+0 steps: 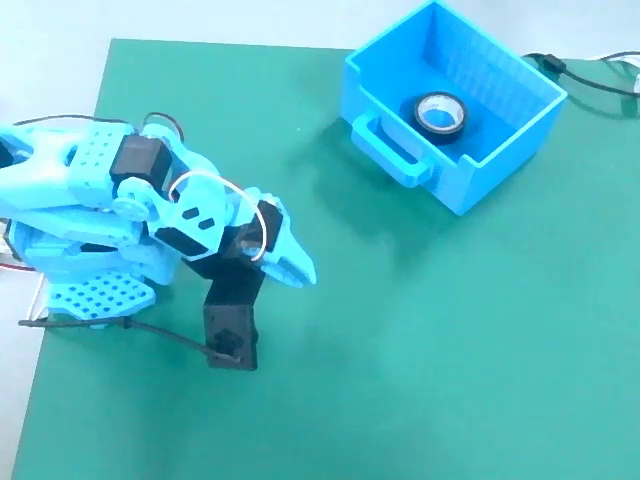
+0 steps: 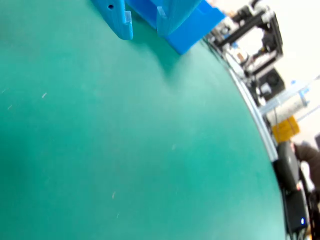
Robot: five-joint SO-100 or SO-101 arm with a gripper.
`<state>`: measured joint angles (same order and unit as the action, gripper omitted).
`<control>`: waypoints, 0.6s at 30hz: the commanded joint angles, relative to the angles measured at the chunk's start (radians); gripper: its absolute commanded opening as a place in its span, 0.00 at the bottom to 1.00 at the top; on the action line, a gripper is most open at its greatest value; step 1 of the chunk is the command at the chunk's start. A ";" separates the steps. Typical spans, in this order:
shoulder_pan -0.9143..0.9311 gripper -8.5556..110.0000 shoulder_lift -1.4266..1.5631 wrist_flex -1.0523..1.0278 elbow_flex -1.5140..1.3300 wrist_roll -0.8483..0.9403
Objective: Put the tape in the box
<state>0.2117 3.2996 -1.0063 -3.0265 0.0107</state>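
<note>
A: Black tape, ring-shaped, pale core. Location: flat on the floor of the box, hole facing up. Correct?

B: Correct. I log it resting inside, near the middle, clear of the ribbed walls as far as the fixed view shows.

A: Item two: your gripper.

B: Light blue, folded low over my own base at the left of the green mat. Nothing is in it. The fingers look drawn together to a point, with no gap I can make out, though the angle hides the inner faces.

A: Bearing from gripper to tape?

B: Up and to the right in the fixed view, well apart, bare mat between. My fingertips point down and to the right.

A: Long axis of the box?

B: It runs diagonally, upper left to lower right in the same view. The loop handle sits on the side nearest me.

A: Wrist view entry?

B: Mostly mat; a blue edge of the box at the top. The tape is not visible there.

A: Status of task?

B: My judgement: complete. Nothing calls for another reach; staying parked seems right.
</note>
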 commanded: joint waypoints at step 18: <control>-0.018 0.14 0.020 -0.008 -0.005 0.009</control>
<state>0.1856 3.3057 -1.0063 -3.0265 0.0107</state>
